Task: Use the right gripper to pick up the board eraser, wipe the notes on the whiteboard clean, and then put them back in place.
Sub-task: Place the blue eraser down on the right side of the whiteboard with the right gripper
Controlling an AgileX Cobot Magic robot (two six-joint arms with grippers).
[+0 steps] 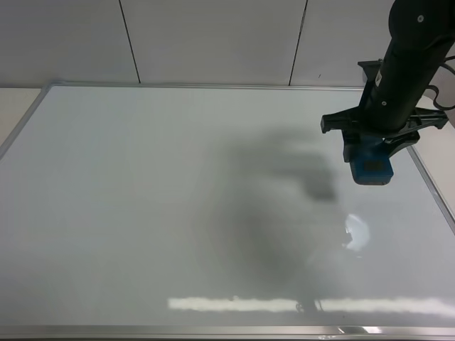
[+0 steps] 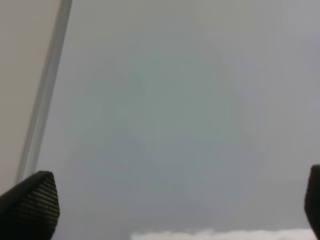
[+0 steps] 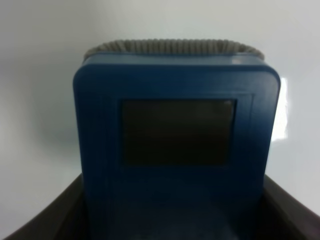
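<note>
The whiteboard (image 1: pixel 178 206) with its thin silver frame fills most of the exterior high view. No notes show on it in any view. My right gripper (image 1: pixel 371 153) is at the board's far right and is shut on the blue board eraser (image 1: pixel 372 165), holding it above the board surface. In the right wrist view the board eraser (image 3: pixel 175 135) fills the frame, with its grey felt edge pointing away and a dark recessed patch on top. My left gripper (image 2: pixel 180 200) is open and empty over the bare whiteboard (image 2: pixel 175 115) near its frame; the left arm is out of the exterior high view.
A panelled white wall (image 1: pixel 213 39) stands behind the board. The arm's shadow (image 1: pixel 284 185) falls across the middle right of the board. A bright light reflection (image 1: pixel 284 304) runs along the near edge. The board's silver frame (image 2: pixel 47 85) shows in the left wrist view.
</note>
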